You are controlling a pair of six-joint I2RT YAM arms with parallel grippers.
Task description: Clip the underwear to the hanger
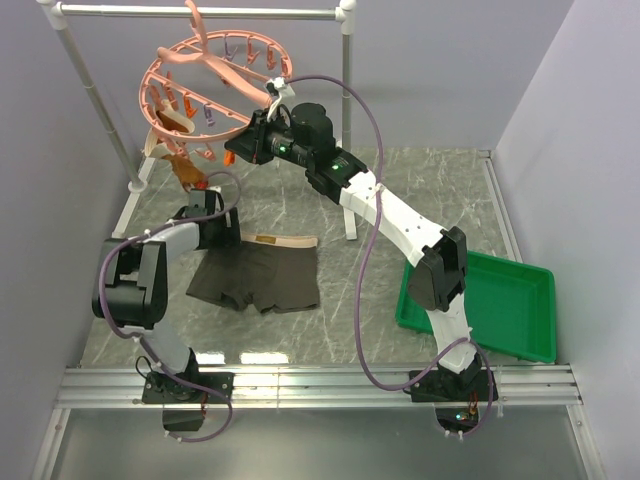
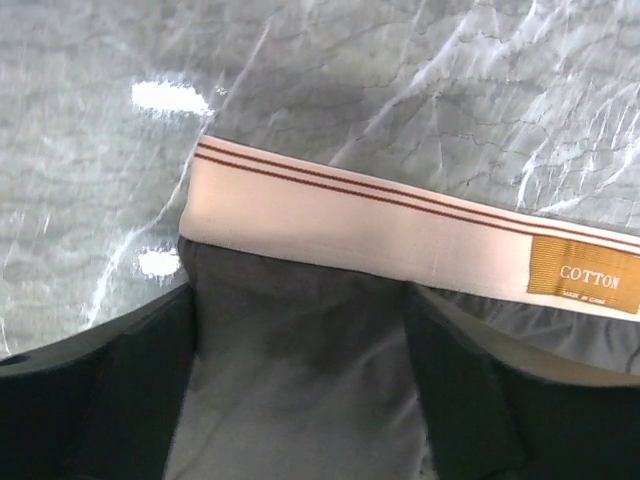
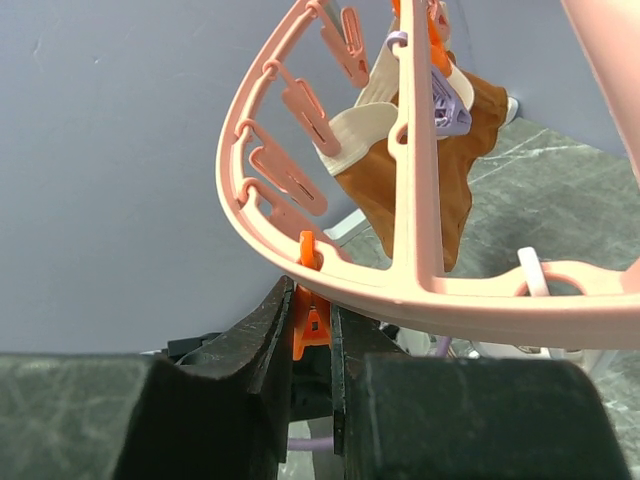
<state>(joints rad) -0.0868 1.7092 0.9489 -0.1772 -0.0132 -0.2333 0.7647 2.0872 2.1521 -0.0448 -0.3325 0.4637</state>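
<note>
The underwear lies flat on the table, dark olive-brown with a tan waistband at its far edge. My left gripper is low at its left waistband corner. In the left wrist view it is open, its fingers wide apart on either side of the dark cloth. The hanger, a pink ring with clips, hangs tilted from the rack. My right gripper reaches up to its near rim and is shut on an orange clip hanging there.
The white pipe rack spans the back, with legs at left and centre. A small orange-brown garment hangs clipped on the ring's left side. A green tray sits at the right front. Purple cables loop off both arms.
</note>
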